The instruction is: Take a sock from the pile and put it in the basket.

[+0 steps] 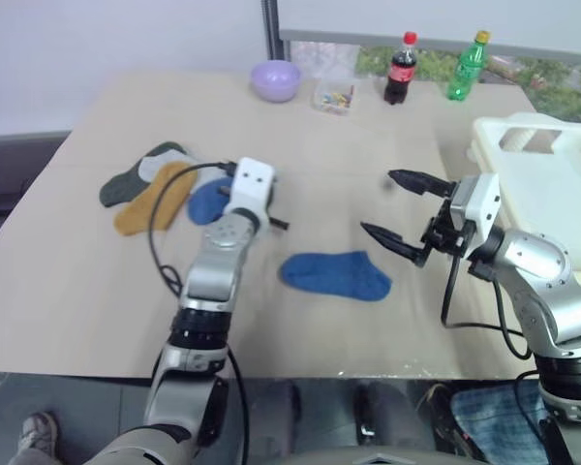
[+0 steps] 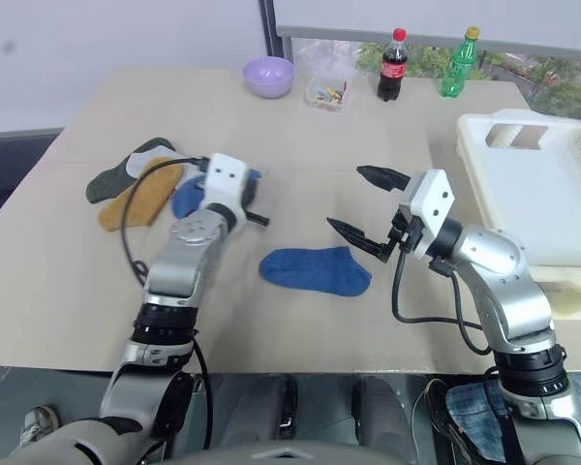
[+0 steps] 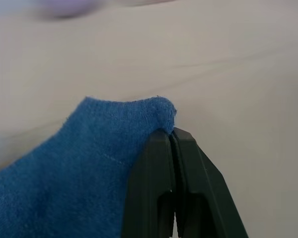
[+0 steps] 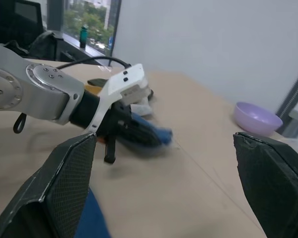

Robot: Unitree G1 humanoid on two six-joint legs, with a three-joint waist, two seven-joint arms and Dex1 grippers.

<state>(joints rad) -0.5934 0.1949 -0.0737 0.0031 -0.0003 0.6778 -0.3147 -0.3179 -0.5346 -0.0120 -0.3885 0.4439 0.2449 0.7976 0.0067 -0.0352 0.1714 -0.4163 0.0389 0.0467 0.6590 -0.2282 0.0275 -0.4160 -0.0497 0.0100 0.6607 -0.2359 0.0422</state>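
Blue sock (image 3: 79, 168) in left pincer (image 3: 173, 144)

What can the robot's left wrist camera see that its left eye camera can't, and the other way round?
The left wrist view shows, close up, the left pincer shut on the edge of a blue sock. The left eye view takes in the pile, a second blue sock lying alone, the open right pincer, the basket and two bottles. Both views show the tan table and the lilac bowl.
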